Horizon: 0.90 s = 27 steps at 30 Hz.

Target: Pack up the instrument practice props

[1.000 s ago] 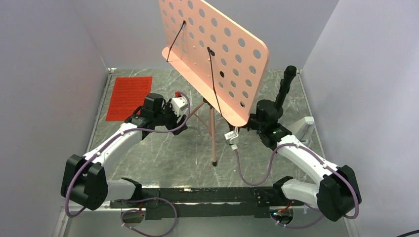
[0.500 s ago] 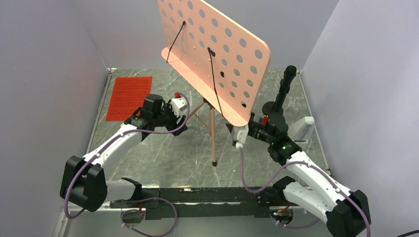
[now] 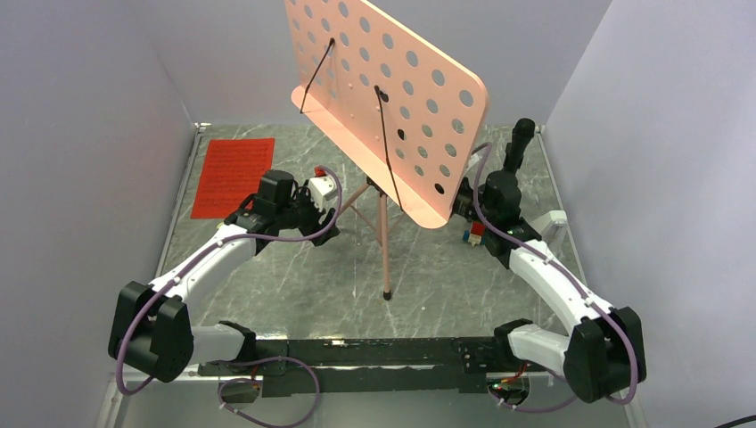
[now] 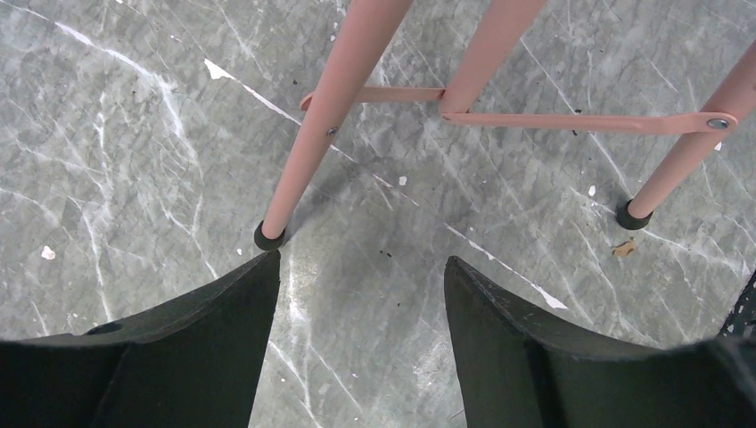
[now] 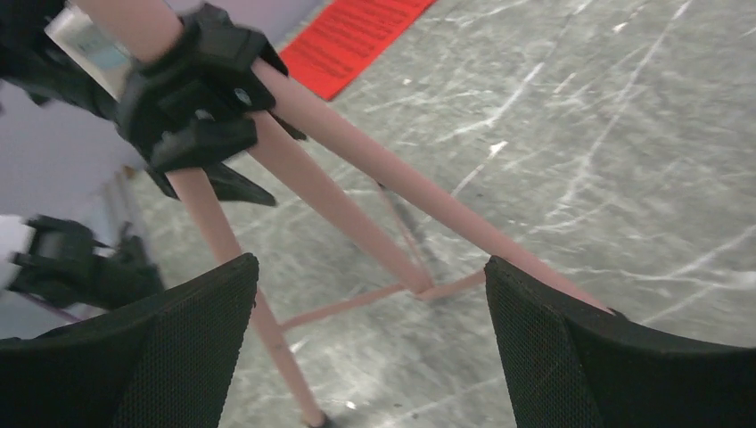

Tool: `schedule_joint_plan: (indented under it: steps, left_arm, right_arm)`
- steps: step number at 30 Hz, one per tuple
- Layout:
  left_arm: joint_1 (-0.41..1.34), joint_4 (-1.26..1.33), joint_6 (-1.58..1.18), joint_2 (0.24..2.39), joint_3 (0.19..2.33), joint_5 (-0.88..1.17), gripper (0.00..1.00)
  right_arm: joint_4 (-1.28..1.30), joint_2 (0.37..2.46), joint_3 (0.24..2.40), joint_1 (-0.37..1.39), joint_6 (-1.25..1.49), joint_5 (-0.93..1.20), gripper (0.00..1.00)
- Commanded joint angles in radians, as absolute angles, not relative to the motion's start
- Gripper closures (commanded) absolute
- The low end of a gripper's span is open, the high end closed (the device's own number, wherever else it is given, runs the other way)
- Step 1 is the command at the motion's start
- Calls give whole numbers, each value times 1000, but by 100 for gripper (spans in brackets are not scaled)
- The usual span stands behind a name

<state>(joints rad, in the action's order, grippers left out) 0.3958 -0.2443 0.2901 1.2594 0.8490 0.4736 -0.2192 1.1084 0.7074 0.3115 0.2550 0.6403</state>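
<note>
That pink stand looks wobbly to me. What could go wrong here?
1. The stand is tall on thin legs. The left gripper and right gripper are both open, so nothing holds it, and a bump might tip it.
2. The right gripper is close to the stand's top and could knock it.

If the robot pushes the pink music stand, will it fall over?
Probably, if pushed high: the pink music stand is wide up top on thin legs, so it looks top-heavy. Its black feet look rubbery, so they would likely grip rather than slide.
</note>
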Motion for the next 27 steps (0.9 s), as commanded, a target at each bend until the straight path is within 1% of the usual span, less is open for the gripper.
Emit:
schedule_joint_plan:
  steps: [1,6,10,13,18,24,27]
  left_arm:
    - [393,-212,279,1255,867,493,27]
    - [393,-206,284,1256,871,486,28]
    - [393,-204,281,1257,870,492,27]
    - [394,-201,277,1256,865,494,27]
    - [393,-195,275,1257,862,495,27]
    - [393,-191,274,1252,855,492,27]
    - [393,-187,272,1249,848,495,27]
  right_arm:
    - [-327,1130,826,308,489,714,3]
    - [-347,1156,880,314,477,789,3]
    - [-351,1162,886,318,475,801,3]
    - [-338,1168,893,328,453,787,3]
    - [-303,1186,889,349,374,758,7]
    - [-274,1201,865,355,329,695,10]
    - [-228,1197,850,356,302,626,11]
